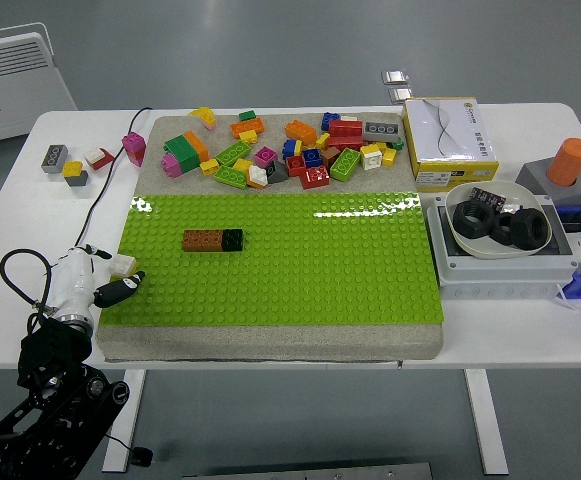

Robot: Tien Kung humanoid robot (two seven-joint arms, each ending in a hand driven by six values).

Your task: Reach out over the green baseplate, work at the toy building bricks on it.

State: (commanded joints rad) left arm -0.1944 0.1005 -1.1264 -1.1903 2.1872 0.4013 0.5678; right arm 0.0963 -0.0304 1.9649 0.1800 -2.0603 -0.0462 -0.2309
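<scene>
two bricks are the only ones actually stuck on the green baseplate (pixel 300 260): a brown brick (pixel 202 240) and a black brick (pixel 232 239), touching end to end in a short row toward its left side. rest of the loose bricks (pixel 285 148) sit in a messy pile on the grey slab (pixel 270 345) behind the plate, reds, yellows, oranges, greens, a few pinks.

left hand (pixel 95 285) is at the plate's left edge, low in the frame, white shell with a dark finger (pixel 122 291) poking toward the plate's rim. there's a small white brick (pixel 123 264) right against the hand, but honestly can't tell if the fingers are clamped on it or just beside it.

off to the right: a yellow-and-white box (pixel 448 143), a white bowl (pixel 501 222) with black rings in it on a grey case (pixel 500 270), and an orange cylinder (pixel 570 161). few stray bricks (pixel 73 163) on the table's far left.
</scene>
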